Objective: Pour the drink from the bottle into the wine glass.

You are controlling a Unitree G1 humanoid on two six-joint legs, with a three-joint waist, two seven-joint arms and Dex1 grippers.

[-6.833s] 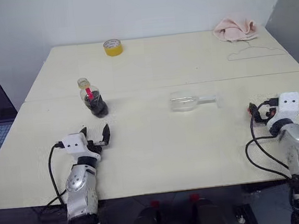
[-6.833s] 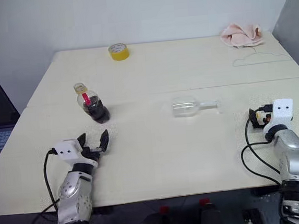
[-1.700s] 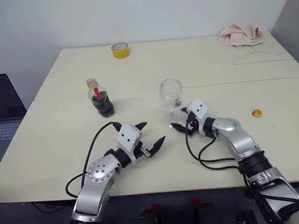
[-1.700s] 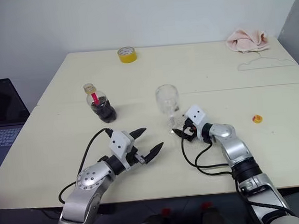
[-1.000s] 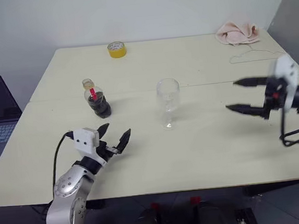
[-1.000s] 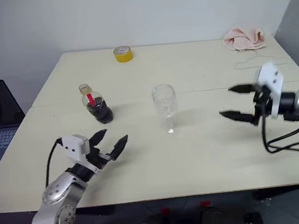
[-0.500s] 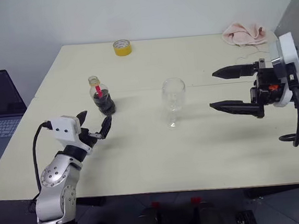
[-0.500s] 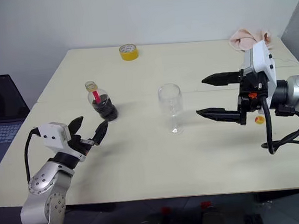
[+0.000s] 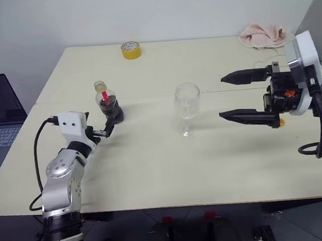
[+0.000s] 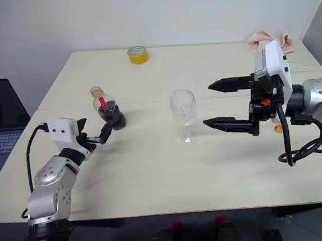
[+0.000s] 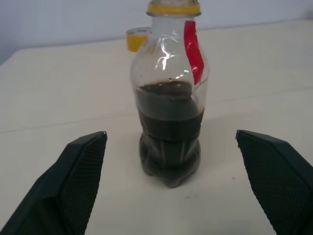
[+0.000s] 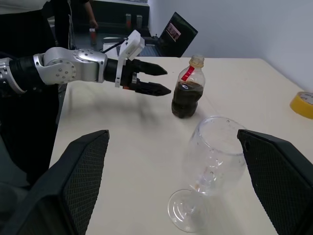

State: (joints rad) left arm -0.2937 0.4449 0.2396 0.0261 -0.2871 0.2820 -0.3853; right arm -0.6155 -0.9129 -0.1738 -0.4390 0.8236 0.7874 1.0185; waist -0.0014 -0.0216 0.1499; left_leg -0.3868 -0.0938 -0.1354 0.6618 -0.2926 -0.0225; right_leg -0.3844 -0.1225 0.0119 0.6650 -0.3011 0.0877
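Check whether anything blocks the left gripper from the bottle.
Nothing visible does. The open left gripper faces the bottle directly, with bare table between its fingers and the bottle. The wine glass stands off to the side.

The two head views look forward and down over the whole table (image 9: 171,170) from its near edge. The left wrist view sits low and close, facing the bottle (image 11: 169,107). The right wrist view looks leftward past the wine glass (image 12: 210,178), sharing that bottle.
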